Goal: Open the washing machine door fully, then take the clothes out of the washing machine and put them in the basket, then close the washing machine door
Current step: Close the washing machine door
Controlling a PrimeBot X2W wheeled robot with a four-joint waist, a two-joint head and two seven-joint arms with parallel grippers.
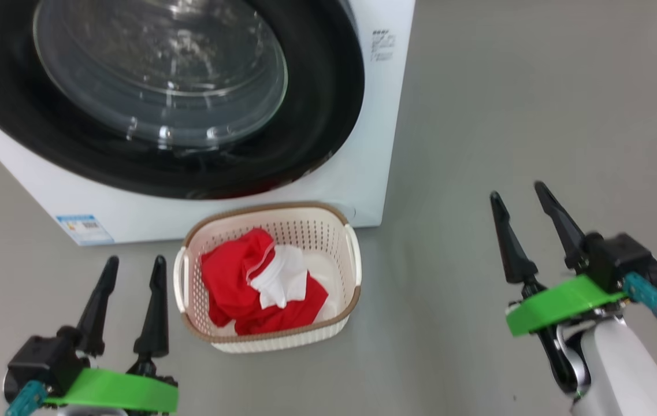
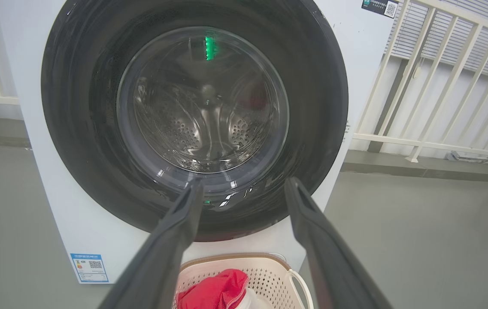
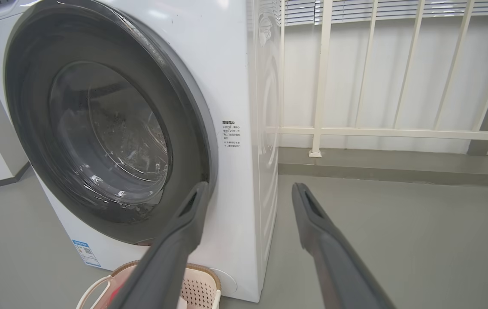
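Door (image 1: 160, 75) looked shut; clothes (image 1: 247, 286) sat in basket (image 1: 316, 228), centre frame. L gripper (image 1: 135, 261) & R gripper (image 1: 518, 192) at lower corners, fingers wide, empty: job prob. done.

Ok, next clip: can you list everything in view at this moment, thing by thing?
washing machine: one, white, standing on the floor
washing machine door: one, black rim with clear glass, shut on the machine's front
basket: one, cream-white with brown rim, on the floor in front of the machine
clothes: one heap, red and white, inside the basket
label: one, blue, low on the machine's front
railing: one, white, along the wall beside the machine
floor: one, grey, under everything
left gripper: one, dark fingers, green mount, open, left of the basket
right gripper: one, dark fingers, green mount, open, right of the basket
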